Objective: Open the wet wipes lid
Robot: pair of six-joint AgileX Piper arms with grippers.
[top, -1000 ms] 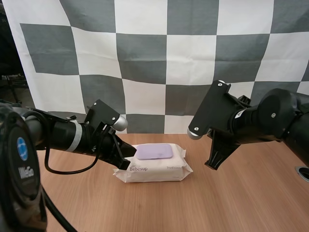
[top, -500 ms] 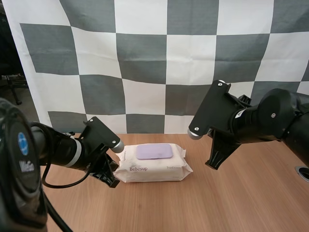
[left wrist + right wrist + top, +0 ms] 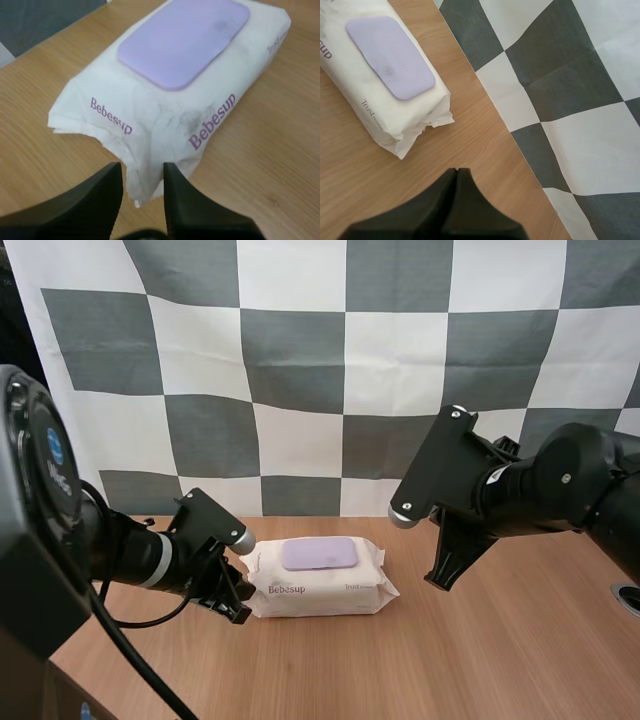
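Plainly the job is not yet begun: the pack of wipes [image 3: 318, 580] lies flat near the middle of the counter [image 3: 480, 640], and its lilac lid [image 3: 319, 553] sits closed on top. The left pincer [image 3: 142, 171] is low at the pack's left near corner, its fingers spread apart with the crimped end seam poking in between them, not clamped on it. The right pincer [image 3: 456, 172] hangs over bare counter to the right of the pack, apart from it, with its fingers pressed together into one wedge. The chief risk, as I judge it, lies at that left corner. If the fingers close on the thin seam and pull, the soft film could crumple or the whole light pack could slide or lift (nothing else pins it down), with the lid left shut. The lid is also some way from either pincer. A tip that comes in too high would skate over the smooth lid, and one that comes in too hard would shove the pack sideways.
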